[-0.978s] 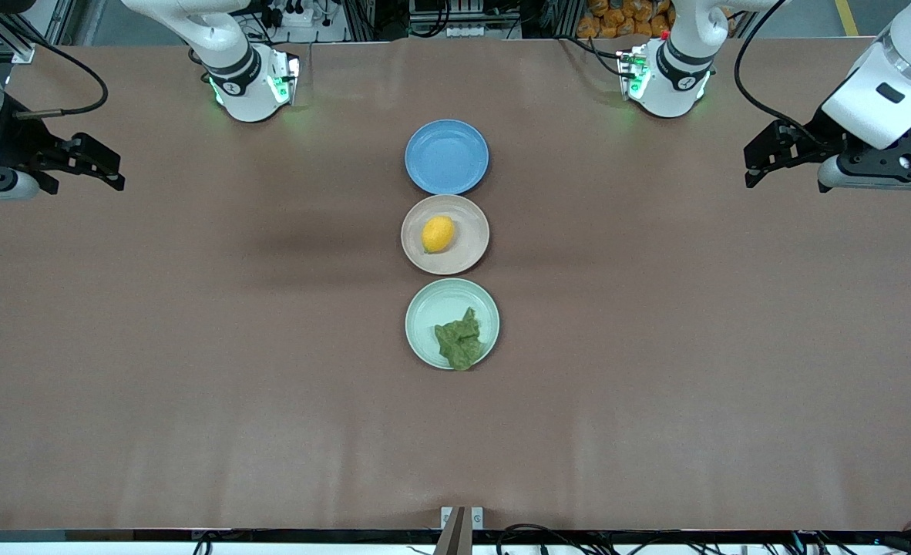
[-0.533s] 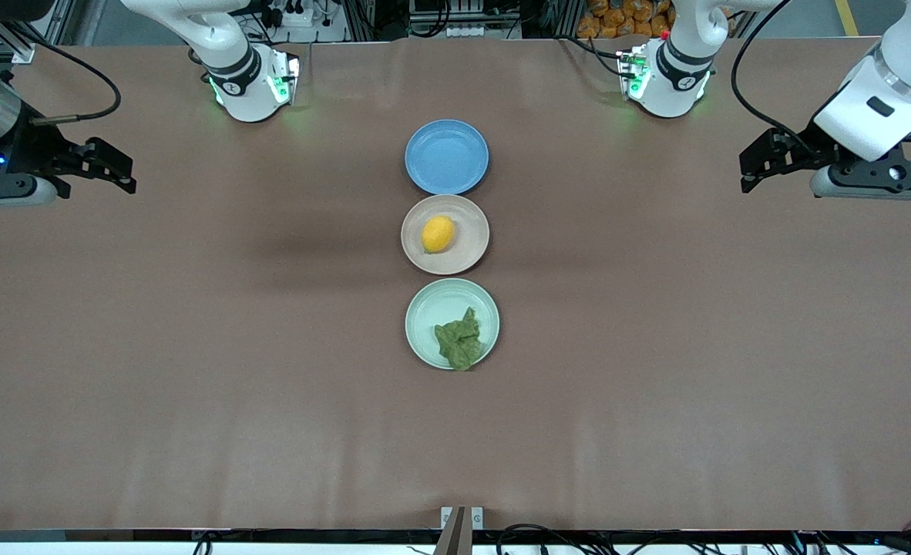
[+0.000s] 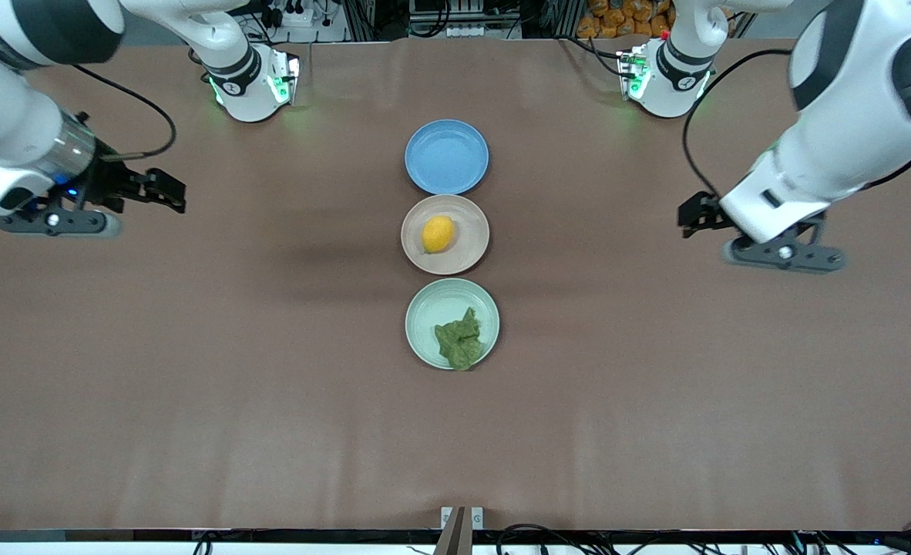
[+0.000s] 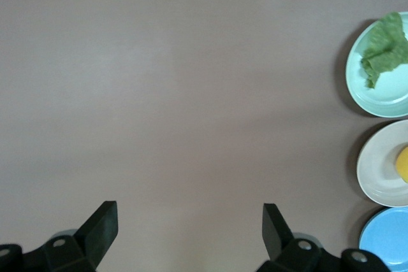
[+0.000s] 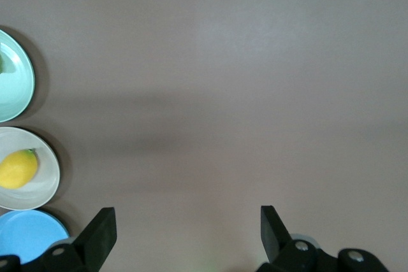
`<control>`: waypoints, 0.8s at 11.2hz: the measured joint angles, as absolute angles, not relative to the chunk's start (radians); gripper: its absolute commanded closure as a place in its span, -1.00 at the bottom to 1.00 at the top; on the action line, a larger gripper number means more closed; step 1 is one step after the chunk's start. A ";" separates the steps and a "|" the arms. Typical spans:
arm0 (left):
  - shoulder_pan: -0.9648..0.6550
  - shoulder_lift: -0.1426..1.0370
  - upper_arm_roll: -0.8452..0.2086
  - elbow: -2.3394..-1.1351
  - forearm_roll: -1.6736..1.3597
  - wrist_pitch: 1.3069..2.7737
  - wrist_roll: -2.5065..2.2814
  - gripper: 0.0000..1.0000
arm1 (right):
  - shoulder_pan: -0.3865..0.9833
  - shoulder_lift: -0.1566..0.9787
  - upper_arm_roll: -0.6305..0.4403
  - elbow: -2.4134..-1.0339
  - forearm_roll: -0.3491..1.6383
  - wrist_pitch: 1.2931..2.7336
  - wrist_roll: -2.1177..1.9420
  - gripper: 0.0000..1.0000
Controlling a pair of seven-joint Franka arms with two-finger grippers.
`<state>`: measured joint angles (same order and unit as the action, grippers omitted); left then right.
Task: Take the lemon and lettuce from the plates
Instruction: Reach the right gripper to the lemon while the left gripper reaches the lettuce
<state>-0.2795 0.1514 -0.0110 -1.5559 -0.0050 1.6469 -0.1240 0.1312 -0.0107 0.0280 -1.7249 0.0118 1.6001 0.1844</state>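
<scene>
A wide brown table [image 3: 193,385] fills the scene, its surface smooth and matte. Over the end where the left arm works hangs the left gripper [image 3: 694,216], a black two-finger claw on a bulky white arm, held above bare tabletop well apart from the plates; the left wrist view shows its fingers [image 4: 102,224] spread wide with nothing between them. Over the right arm's end of the table hangs the right gripper [image 3: 169,193], likewise black and on a white arm, also above bare tabletop and well away from the plates; in the right wrist view its fingers [image 5: 102,227] are parted wide and hold nothing. Down the middle of the table three round shallow plates lie in a row, close to one another. Farthest from the front camera is the blue plate [image 3: 446,156], with nothing on it. Next comes the beige-pink plate [image 3: 445,234], and nearest the front camera the pale mint green plate [image 3: 452,323]. The flat, wrinkly dark green lettuce leaf [image 3: 460,340] lies on the mint green plate, on its part nearest the front camera, with its edge reaching the rim. The small oval yellow-orange lemon [image 3: 438,233] rests on the beige-pink plate, a little off the plate's middle.
</scene>
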 measured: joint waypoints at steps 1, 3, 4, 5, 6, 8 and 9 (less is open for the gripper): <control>-0.304 0.178 -0.012 -1.548 -0.005 1.676 -0.124 -1.00 | 0.156 0.010 0.030 -1.725 0.013 1.612 0.234 -1.00; -0.316 0.224 -0.012 -1.544 -0.018 1.725 -0.125 -1.00 | 0.218 0.052 0.032 -1.726 0.013 1.640 0.344 -1.00; -0.317 0.256 -0.011 -1.544 -0.044 1.743 -0.125 -1.00 | 0.245 0.075 0.034 -1.727 0.013 1.653 0.390 -1.00; -0.324 0.298 -0.012 -1.545 -0.060 1.776 -0.137 -1.00 | 0.264 0.100 0.042 -1.727 0.014 1.670 0.432 -1.00; -0.341 0.346 -0.012 -1.546 -0.065 1.820 -0.167 -1.00 | 0.273 0.125 0.059 -1.728 0.014 1.693 0.476 -1.00; -0.394 0.449 -0.013 -1.545 -0.067 1.921 -0.262 -1.00 | 0.292 0.175 0.093 -1.729 0.015 1.737 0.565 -1.00; -0.420 0.496 -0.013 -1.544 -0.067 1.976 -0.312 -1.00 | 0.310 0.202 0.113 -1.730 0.016 1.760 0.626 -1.00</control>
<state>-0.4201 0.4961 -0.0135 -1.5445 -0.0665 1.9759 -0.3119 0.3099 0.2022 0.1130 -1.7300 0.0156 1.7596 0.6256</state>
